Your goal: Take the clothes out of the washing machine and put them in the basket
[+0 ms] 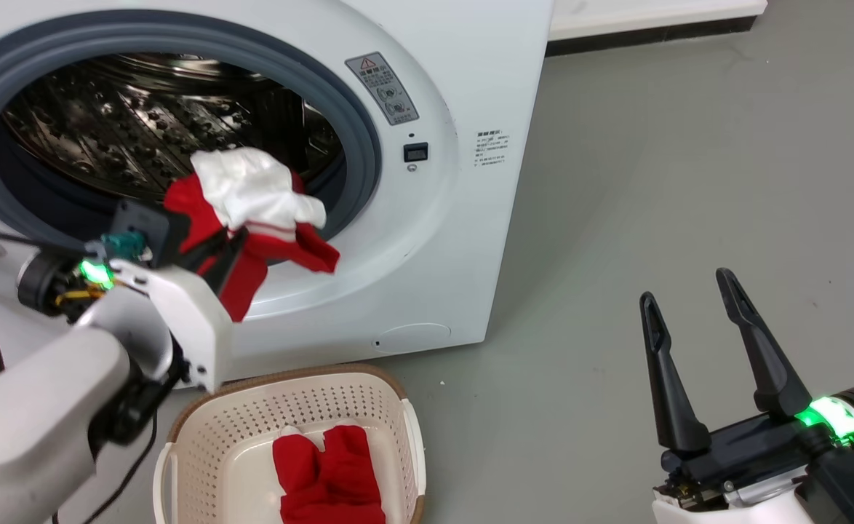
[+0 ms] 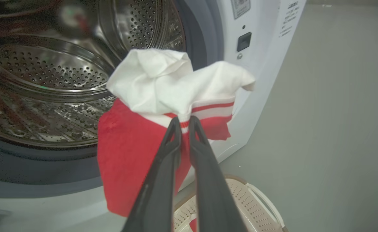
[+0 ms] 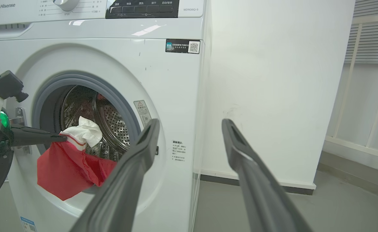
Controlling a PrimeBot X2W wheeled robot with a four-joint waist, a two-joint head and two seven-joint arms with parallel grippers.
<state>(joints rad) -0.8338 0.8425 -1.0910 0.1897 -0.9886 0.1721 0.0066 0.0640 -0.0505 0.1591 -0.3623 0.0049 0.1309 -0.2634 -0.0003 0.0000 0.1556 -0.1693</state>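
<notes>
The washing machine (image 1: 463,218) stands open, its steel drum (image 2: 47,74) showing bare metal. My left gripper (image 1: 225,244) is shut on a red garment with white lining and striped trim (image 1: 252,196), holding it in the air in front of the grey seal's lower right. In the left wrist view the fingertips (image 2: 176,124) pinch the striped band of this garment (image 2: 137,145). The basket (image 1: 310,407) sits on the floor just below, with another red garment (image 1: 329,473) lying in it. My right gripper (image 1: 687,286) stands open and empty over the floor to the right.
Grey floor (image 1: 689,145) stretches to the right of the machine. A white wall (image 3: 272,80) with a dark skirting stands behind it. In the right wrist view my left gripper (image 3: 60,138) holds the hanging garment (image 3: 63,167) at the door opening.
</notes>
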